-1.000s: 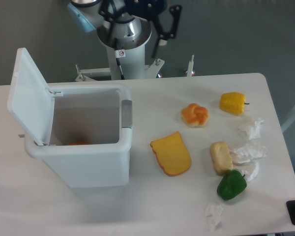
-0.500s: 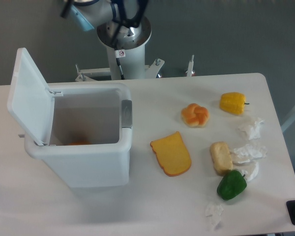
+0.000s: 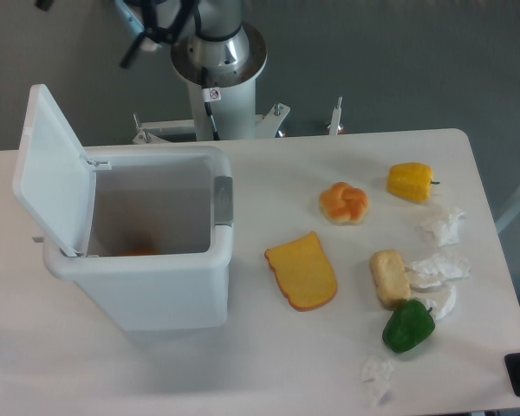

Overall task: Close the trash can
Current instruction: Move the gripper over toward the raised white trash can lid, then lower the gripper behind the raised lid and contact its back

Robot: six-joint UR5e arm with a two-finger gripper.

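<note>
One bin [image 3: 156,286]: light, stiff plastic; lid [image 3: 52,169] upright on hinge, push its top edge. Gripper out of frame, jaws unknowable.

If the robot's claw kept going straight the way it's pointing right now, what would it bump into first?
Hard to say: the gripper is almost entirely out of frame at the top left, so its pointing direction cannot be read. The nearest thing below that corner is the open lid of the trash can.

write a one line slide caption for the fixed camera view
Open white trash can with its lid raised, toy foods scattered at right on the table.
</note>
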